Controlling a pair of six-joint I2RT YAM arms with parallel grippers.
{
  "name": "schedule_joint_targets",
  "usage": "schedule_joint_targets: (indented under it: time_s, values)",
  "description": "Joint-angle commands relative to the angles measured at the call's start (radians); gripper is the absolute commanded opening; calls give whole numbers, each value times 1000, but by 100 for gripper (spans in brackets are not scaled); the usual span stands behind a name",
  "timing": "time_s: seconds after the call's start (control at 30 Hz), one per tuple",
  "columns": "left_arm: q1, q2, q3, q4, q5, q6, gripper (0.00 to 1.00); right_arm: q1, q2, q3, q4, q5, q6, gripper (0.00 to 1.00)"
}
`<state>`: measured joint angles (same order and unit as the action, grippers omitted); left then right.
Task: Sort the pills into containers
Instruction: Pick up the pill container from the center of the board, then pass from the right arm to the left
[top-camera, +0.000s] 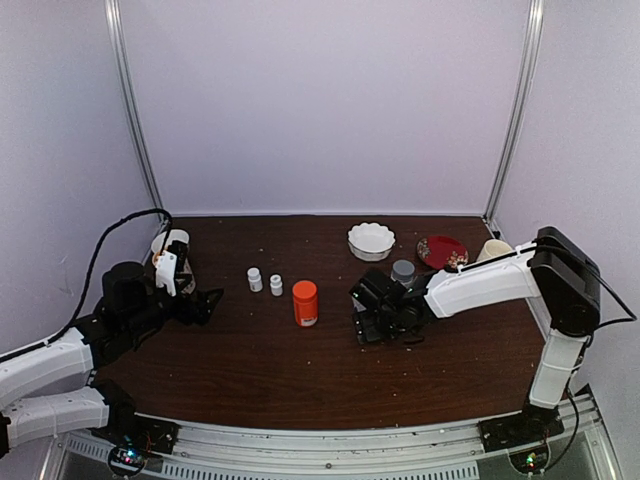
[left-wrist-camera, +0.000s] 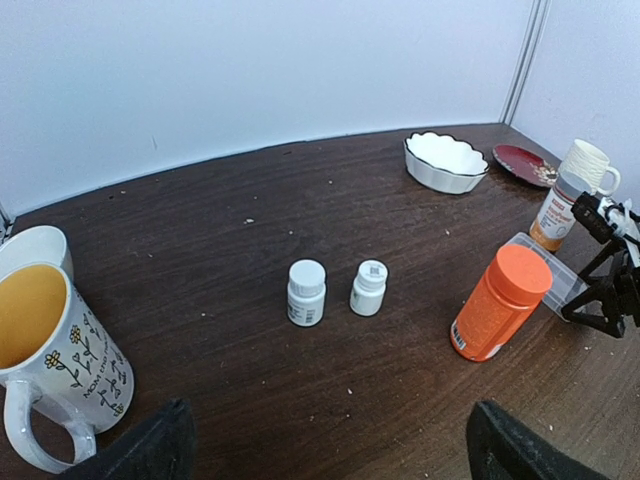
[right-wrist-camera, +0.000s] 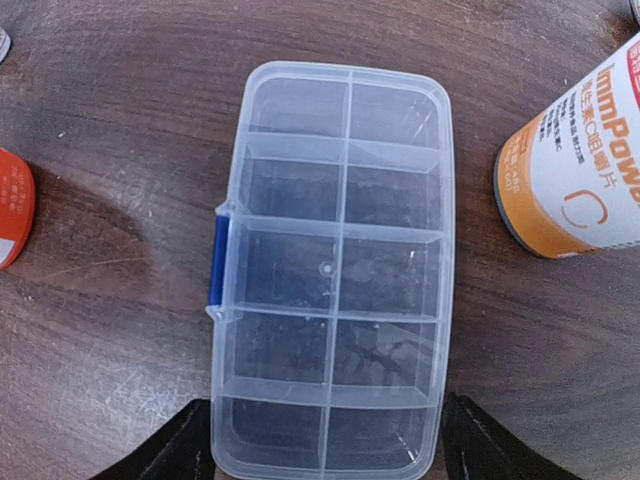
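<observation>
- The organizer box (right-wrist-camera: 330, 270) was seen lying flat on the table (right-wrist-camera: 110, 130), its lid apparently shut and its cells empty. It lay between the orange-capped bottle (left-wrist-camera: 497, 305) and the labelled bottle (right-wrist-camera: 580, 160), directly under the right gripper (right-wrist-camera: 325, 432).
- The right gripper's fingers (right-wrist-camera: 185, 450) were spread astride one short end of the box, just beside its long sides. Whether the walls were already being pressed could not be told.
- If the thin clear walls were squeezed off-centre, the box could be skewed or slid along the smooth wood rather than held.
- The blue latch (right-wrist-camera: 218, 262) sat on one long side. If a grip were laid over it, the lid could be kept from opening and no cell could be filled.
- The labelled bottle stood near a corner of the box and could be knocked over if the box were swung.
- The pills (left-wrist-camera: 247, 220), if the pale specks scattered over the table were such, were so small that they could be rolled away or missed by wide fingers.
- The left gripper (left-wrist-camera: 330, 440) was held wide apart and empty, near the mug (left-wrist-camera: 50, 350).
</observation>
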<state>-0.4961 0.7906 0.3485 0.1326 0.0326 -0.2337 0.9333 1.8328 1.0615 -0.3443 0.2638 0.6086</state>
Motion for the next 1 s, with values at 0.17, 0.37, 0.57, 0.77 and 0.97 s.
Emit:
schedule_joint_targets:
  time_s: [0.17, 0.37, 0.57, 0.77, 0.97]
  values:
    - [7, 9, -13, 58, 16, 11, 98, -16, 50, 54, -4, 2, -20, 79]
    - [7, 17, -13, 56, 18, 13, 98, -19, 43, 67, -26, 24, -48, 69]
    - [7, 27, -26, 94, 26, -41, 98, -16, -34, 24, 32, -45, -148, 64]
    - [7, 90, 58, 60, 170, -199, 97, -15, -171, -90, 110, -93, -200, 62]
    - [-6, 151, 127, 148, 378, -422, 98, -1, -328, -180, 188, -206, -271, 63]
